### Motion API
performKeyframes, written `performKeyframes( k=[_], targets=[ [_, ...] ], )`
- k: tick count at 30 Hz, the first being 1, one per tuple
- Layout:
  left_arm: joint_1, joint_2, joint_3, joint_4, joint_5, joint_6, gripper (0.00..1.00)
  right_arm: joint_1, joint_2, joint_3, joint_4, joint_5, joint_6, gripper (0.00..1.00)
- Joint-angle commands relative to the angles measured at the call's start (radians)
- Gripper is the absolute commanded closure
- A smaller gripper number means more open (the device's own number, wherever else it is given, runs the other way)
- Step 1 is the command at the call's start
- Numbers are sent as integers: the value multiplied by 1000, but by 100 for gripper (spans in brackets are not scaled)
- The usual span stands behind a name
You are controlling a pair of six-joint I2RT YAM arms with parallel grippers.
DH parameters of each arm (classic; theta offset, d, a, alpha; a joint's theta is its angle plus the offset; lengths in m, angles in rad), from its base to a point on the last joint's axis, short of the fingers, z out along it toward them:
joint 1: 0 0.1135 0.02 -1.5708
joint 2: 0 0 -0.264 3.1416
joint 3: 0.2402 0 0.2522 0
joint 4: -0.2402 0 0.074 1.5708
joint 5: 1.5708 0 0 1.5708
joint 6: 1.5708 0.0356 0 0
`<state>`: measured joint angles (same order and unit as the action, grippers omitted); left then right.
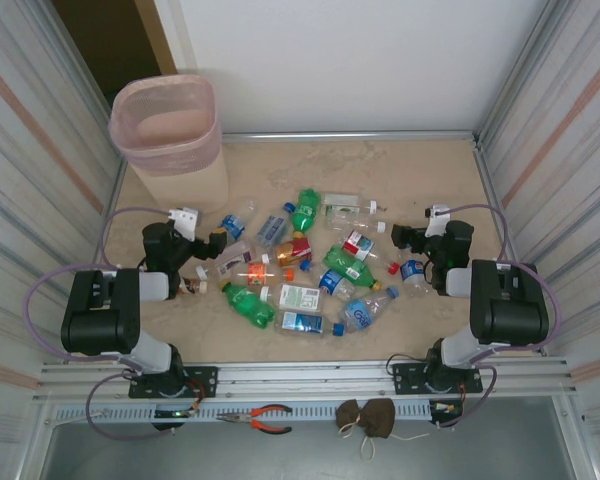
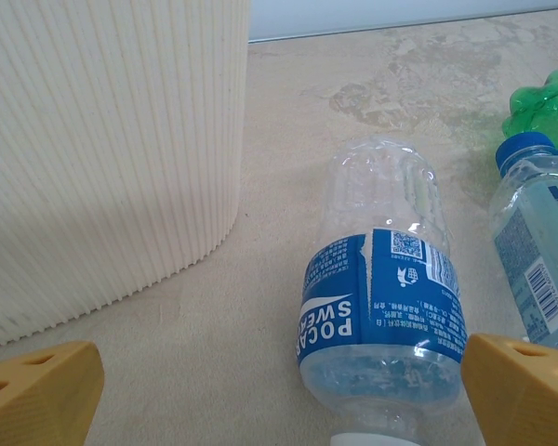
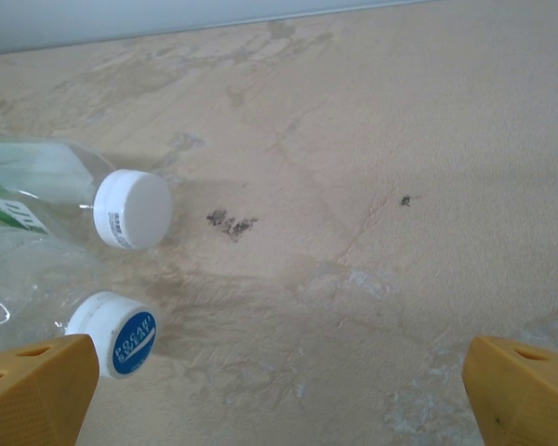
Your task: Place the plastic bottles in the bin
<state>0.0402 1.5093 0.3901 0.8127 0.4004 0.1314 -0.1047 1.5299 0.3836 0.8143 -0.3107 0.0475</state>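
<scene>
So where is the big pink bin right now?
In the top view the bin stands at the table's far left corner. In the left wrist view a clear blue-labelled bottle lies just right of it.

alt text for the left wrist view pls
A clear blue-labelled bottle lies on the beige table between the yellow fingertips of the open left gripper. The ribbed bin stands left of it; a blue-capped bottle and a green bottle lie right.
</scene>
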Motion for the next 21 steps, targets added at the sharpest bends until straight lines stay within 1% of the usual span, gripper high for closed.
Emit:
performKeyframes(
  k=[1, 4, 7, 9, 10, 13, 15, 18, 21],
  targets=[
    [8, -26, -21, 32, -5, 10, 1, 6, -32, 14, -25, 23, -5, 1],
    [7, -44, -43, 59, -31, 1, 1, 9, -67, 29, -84, 22, -8, 1],
    [5, -78, -46, 41, -49, -14, 1, 15, -115, 54, -162, 44, -7, 1],
    [3, -125, -12, -69, -35, -3, 1, 25, -139, 55, -184, 74, -7, 1],
    [-4, -148, 11, -133, -49, -5, 1, 30, -153, 57, -202, 100, -6, 1],
    [-35, -207, 45, -247, -134, -14, 1, 54, -197, 77, -281, 172, -5, 1],
    [-56, -245, 57, -311, -197, -48, 1, 65, -223, 100, -361, 215, 11, 1],
    [-72, -314, 77, -426, -253, -113, 1, 74, -253, 131, -466, 234, 51, 1],
    [-102, -406, 104, -583, -377, -180, 1, 83, -283, 147, -532, 225, 86, 1]
  ],
)
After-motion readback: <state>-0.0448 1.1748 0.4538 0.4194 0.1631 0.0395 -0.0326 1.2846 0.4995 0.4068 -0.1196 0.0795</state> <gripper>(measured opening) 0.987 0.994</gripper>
